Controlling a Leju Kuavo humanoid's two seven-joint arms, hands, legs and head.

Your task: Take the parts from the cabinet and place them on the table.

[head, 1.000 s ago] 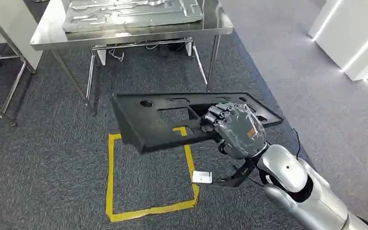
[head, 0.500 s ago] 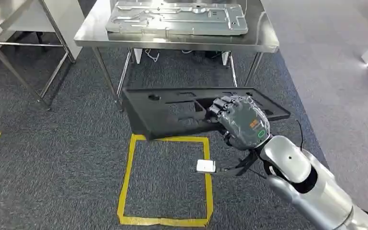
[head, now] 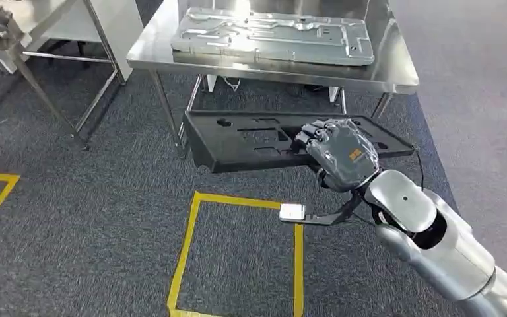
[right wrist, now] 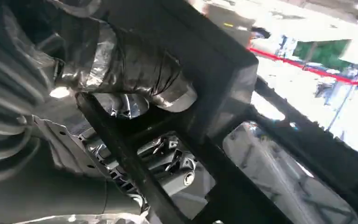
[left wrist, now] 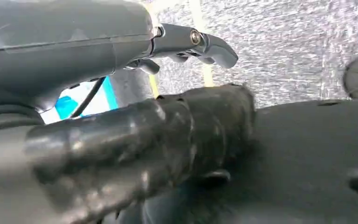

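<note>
In the head view my right hand (head: pixel 340 155) grips a long black plastic panel (head: pixel 251 142) with several cut-outs, holding it roughly level above the carpet, just in front of the steel table (head: pixel 158 51). A grey stamped metal panel (head: pixel 270 33) lies on that table. The right wrist view looks up from under the black panel (right wrist: pixel 223 70), with my right hand's fingers (right wrist: pixel 135 70) wrapped around one of its ribs. In the left wrist view my left hand (left wrist: pixel 121 130) hangs with its fingers stretched out and nothing between them.
A yellow tape square (head: pixel 198 238) marks the grey carpet below the panel. A small white box sits at the end of a stiff black bracket on my right wrist. A second steel frame (head: pixel 13 30) stands at the far left, beside a white cabinet (head: pixel 115 20).
The whole view has shifted as I walk and turn: the table and tape square sit further right and closer. My right hand keeps its grip on the black panel.
</note>
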